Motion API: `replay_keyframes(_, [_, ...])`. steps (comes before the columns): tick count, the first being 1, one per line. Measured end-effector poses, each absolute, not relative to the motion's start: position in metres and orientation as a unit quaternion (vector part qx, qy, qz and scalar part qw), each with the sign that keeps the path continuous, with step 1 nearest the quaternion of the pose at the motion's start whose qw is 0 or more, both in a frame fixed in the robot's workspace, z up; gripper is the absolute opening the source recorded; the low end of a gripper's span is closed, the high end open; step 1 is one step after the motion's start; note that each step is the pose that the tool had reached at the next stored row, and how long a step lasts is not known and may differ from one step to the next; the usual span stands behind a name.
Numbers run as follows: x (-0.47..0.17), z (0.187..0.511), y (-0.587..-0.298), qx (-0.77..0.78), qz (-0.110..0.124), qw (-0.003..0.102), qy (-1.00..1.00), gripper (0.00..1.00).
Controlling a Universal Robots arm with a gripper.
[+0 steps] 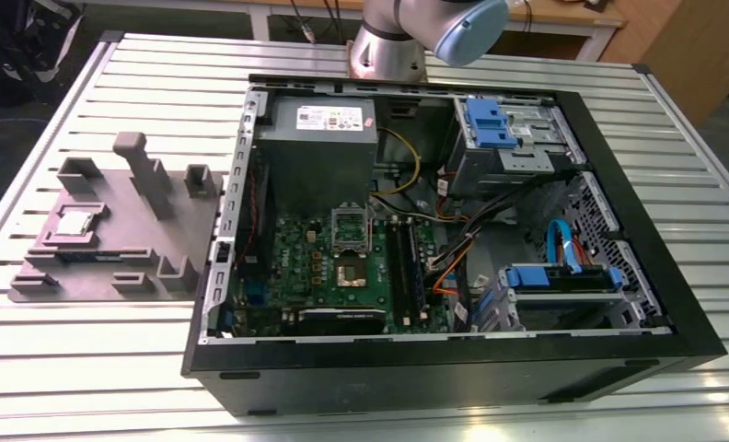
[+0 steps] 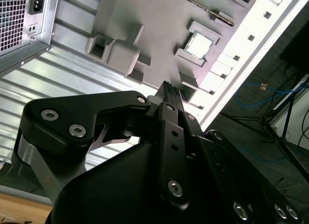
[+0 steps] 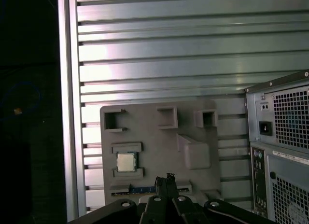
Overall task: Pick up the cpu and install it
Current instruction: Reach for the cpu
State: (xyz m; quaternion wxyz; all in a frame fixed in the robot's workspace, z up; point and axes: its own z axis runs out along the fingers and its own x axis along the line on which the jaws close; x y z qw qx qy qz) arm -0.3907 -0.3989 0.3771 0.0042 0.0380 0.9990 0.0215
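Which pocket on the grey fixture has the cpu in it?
The bracketed pocket nearest the exterior view's left edge: the cpu lies flat in it, silvery top up. The square notches along the fixture's edge look empty.

The fixture (image 1: 156,230) lies on the table (image 1: 95,368), just beside the open computer case (image 1: 659,304), on the exterior view's left of it. The cpu (image 1: 76,222) sits in a pocket on the fixture, on the side away from the case.

Inside the case, the power supply (image 1: 321,138) is at the far end, near the base of my arm (image 1: 389,51). The board (image 1: 303,258) lies in front of it. The socket (image 1: 350,269) is in the board's middle, and the memory sticks (image 1: 401,267) are just to the socket's right. A drive cage (image 1: 506,129) fills the far right corner.

In the first wrist view my fingers (image 3: 159,184) hang over the fixture's edge, near the cpu but apart from it.
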Motion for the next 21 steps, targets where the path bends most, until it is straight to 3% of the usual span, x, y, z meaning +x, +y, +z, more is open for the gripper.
replay_keyframes(21, [-0.3994, 0.3770, -0.3989, 0.038, 0.021, 0.004, 0.999, 0.10])
